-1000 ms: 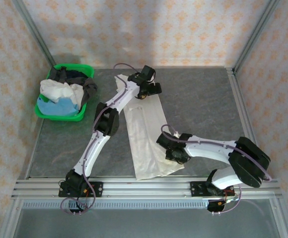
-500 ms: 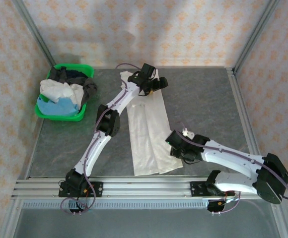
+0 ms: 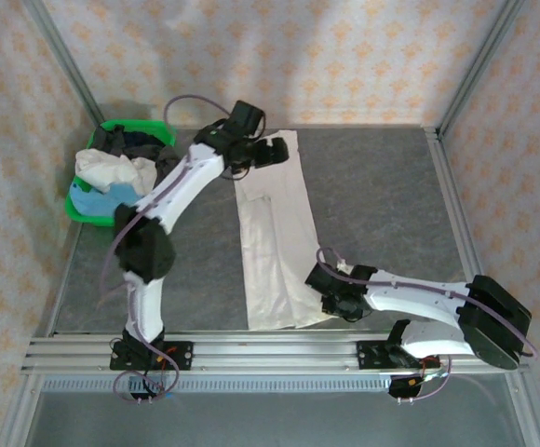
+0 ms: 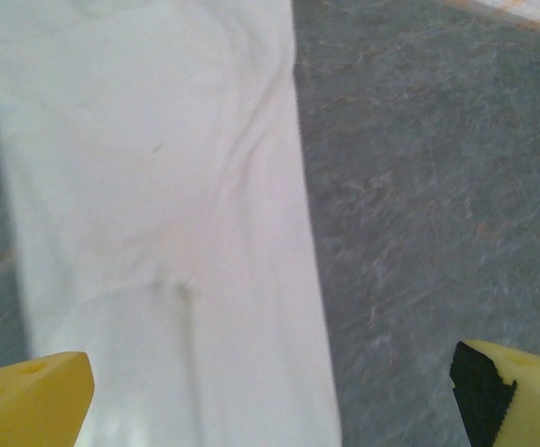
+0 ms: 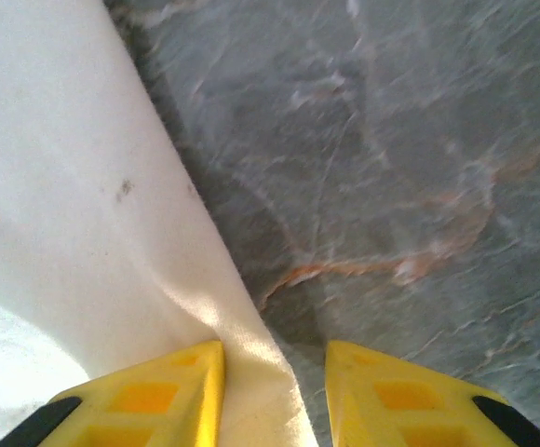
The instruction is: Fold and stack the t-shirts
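Observation:
A white t-shirt (image 3: 275, 242), folded into a long narrow strip, lies down the middle of the grey table (image 3: 382, 196). My left gripper (image 3: 272, 154) hovers over its far end, jaws wide open and empty; the left wrist view has the cloth (image 4: 158, 186) below the gripper (image 4: 270, 410). My right gripper (image 3: 328, 298) sits low at the shirt's near right edge. In the right wrist view the shirt's edge (image 5: 56, 214) runs between the gripper (image 5: 275, 396) fingers (image 5: 149, 396), touching the left one, with a gap to the right one. More t-shirts (image 3: 107, 177), white, light blue and black, are piled in the basket.
The green plastic basket (image 3: 112, 221) stands at the far left of the table, close to the left arm's elbow. Metal frame posts and patterned walls close in the table. An aluminium rail (image 3: 279, 352) runs along the near edge, holding both arm bases.
The left arm swung left, its gripper still at the shirt's far end and opened wider. The right gripper stayed at the shirt's near right edge and its jaws narrowed.

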{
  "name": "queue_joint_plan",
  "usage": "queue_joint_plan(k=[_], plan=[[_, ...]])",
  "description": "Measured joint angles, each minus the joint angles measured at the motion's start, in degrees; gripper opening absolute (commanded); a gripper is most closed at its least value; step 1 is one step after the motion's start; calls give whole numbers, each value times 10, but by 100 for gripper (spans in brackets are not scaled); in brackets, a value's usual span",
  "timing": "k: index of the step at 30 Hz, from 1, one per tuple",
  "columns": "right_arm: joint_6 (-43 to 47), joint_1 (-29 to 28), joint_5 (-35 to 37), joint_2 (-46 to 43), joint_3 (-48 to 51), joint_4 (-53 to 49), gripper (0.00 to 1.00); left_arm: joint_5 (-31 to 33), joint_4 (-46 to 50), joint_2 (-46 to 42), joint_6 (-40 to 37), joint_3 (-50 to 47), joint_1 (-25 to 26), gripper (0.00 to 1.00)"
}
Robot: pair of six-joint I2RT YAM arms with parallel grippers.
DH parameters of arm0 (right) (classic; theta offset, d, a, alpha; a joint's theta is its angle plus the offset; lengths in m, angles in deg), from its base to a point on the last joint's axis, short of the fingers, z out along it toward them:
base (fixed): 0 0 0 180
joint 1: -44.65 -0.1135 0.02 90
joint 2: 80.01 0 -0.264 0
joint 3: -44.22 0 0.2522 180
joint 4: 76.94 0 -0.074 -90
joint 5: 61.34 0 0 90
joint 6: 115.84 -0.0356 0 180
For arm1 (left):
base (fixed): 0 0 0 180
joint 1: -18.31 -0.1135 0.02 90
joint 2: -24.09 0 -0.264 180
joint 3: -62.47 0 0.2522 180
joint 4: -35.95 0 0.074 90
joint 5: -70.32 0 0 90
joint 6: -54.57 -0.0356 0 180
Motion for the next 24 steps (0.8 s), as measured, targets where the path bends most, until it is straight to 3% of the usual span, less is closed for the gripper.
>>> queue_joint_plan(k=[6,11,17,24], plan=[[-30,-40,-9,4,-25,-20,38,30,-31,-190,16,-309,14,91],[-30,-41,-12,-13,-45,-43,43,57,-31,-304,65,-523,92,82],[-28,-41,-28,-15,-39,-64,44,73,-29,-431,172,-665,251,73],[-12,-41,-52,28,-33,-45,43,93,-39,-485,287,-719,375,69]])
